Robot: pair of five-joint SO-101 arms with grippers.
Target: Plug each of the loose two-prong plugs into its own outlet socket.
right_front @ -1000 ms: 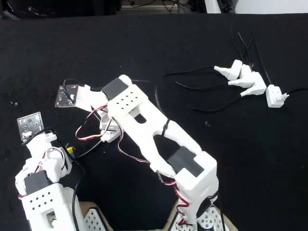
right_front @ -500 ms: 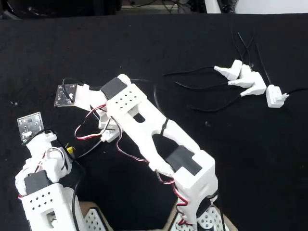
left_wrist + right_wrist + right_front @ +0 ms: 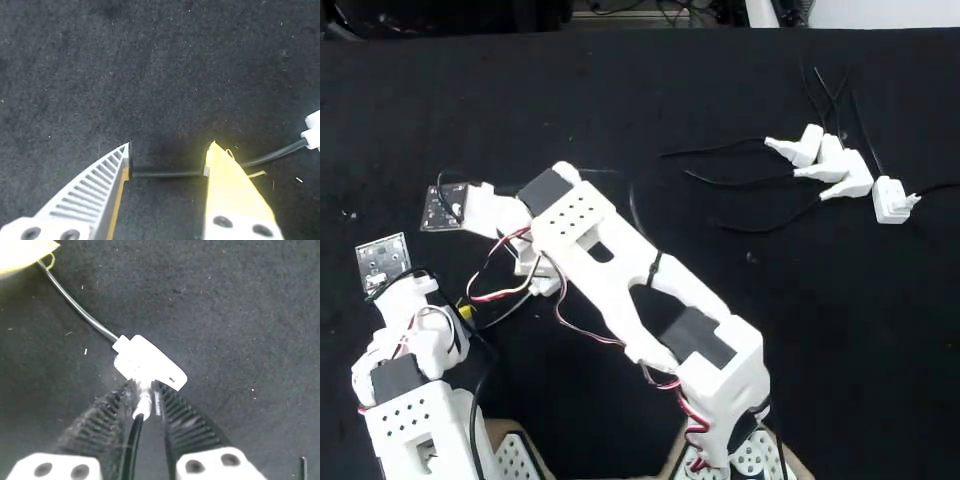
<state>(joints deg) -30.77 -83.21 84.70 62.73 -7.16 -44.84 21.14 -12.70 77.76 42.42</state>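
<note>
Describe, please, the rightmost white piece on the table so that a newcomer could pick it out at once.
On the black table, look right, where white plugs lie bunched together. The boxy white block sits at that bunch's right end. Unlike its tapered neighbours, it is squarish.

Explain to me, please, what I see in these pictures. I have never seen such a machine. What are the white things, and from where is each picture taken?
These are two small white robot arms at a black table. The high view looks down from above: the left arm sits low at the side, and the right arm stretches across. Each arm also carries a camera at its wrist that looks along its own fingers. In the right wrist view, the right gripper is closed on the neck of a white plug. In the left wrist view, the left gripper is open, and a black cable runs between its tips. More white plug pieces lie far off with their cables.
</note>
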